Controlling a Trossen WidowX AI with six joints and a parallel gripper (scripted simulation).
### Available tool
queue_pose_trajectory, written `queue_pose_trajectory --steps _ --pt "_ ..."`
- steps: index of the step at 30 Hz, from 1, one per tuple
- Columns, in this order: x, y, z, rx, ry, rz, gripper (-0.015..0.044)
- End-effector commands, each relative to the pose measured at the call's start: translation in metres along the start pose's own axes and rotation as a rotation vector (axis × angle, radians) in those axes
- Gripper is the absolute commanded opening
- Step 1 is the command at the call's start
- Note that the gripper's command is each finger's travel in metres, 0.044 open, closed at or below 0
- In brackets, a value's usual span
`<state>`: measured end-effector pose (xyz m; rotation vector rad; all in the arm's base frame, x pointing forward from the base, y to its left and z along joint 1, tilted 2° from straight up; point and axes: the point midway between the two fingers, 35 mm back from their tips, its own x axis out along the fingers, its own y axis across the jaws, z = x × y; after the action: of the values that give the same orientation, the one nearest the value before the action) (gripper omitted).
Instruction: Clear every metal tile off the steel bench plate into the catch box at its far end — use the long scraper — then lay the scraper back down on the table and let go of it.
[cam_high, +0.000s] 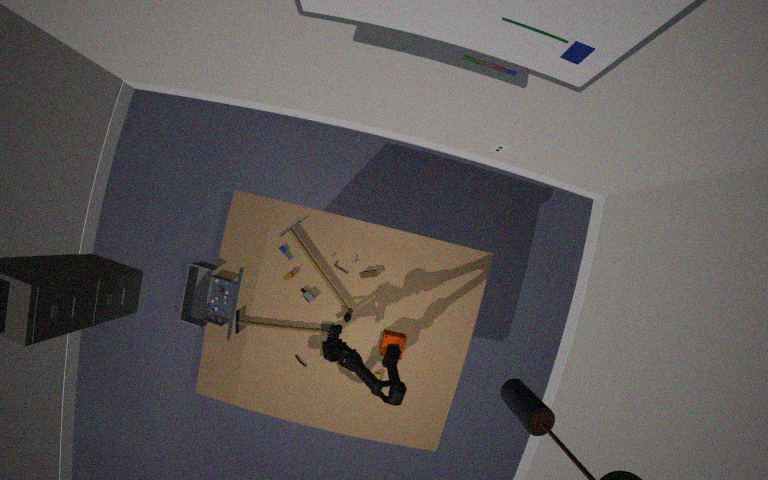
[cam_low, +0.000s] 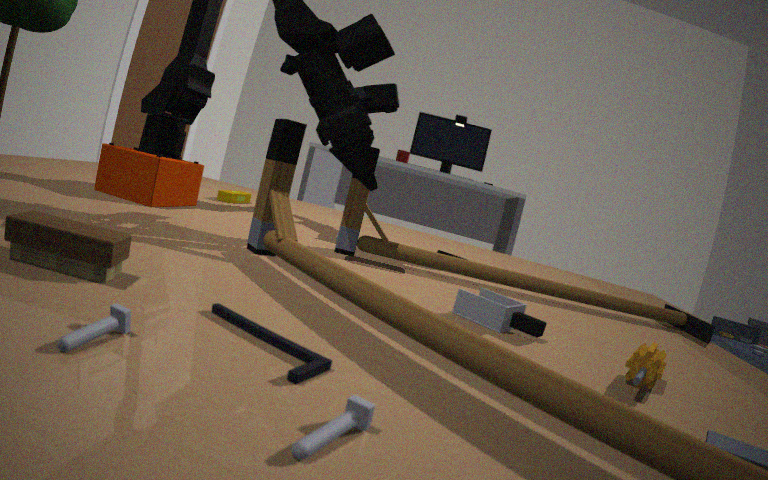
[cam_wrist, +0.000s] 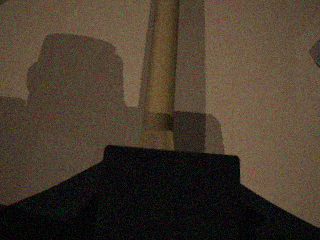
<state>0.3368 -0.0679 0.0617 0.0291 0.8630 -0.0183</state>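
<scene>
The long scraper (cam_high: 283, 323) (cam_low: 509, 275) (cam_wrist: 164, 60) lies along the table, its dark blade (cam_high: 238, 320) beside the near edge of the bench plate. My gripper (cam_high: 335, 328) (cam_low: 366, 174) (cam_wrist: 172, 192) is shut on the black top of the scraper's upright grip, whose foot is at table level. The fingers hide most of that top. The steel bench plate (cam_high: 229, 312) bears several small metal tiles (cam_high: 216, 301), too small to count in the top view. The catch box (cam_high: 195, 297) is at the plate's far end; its inside looks dark.
A second long-handled tool (cam_high: 320, 268) (cam_low: 396, 316) with a wide grey blade (cam_high: 286, 228) lies angled beside the scraper. Around it lie a hex key (cam_low: 271, 339), bolts (cam_low: 334, 433), a brush (cam_low: 67, 243), a yellow gear (cam_low: 645, 365) and a grey part (cam_low: 489, 311).
</scene>
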Motion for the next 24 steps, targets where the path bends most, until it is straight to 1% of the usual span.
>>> queue_pose_trajectory --steps 1,24 --pt "-0.001 0.0 0.001 0.0 -0.001 0.0 0.0" --pt "-0.001 -0.026 0.002 0.035 0.0 -0.03 0.0"
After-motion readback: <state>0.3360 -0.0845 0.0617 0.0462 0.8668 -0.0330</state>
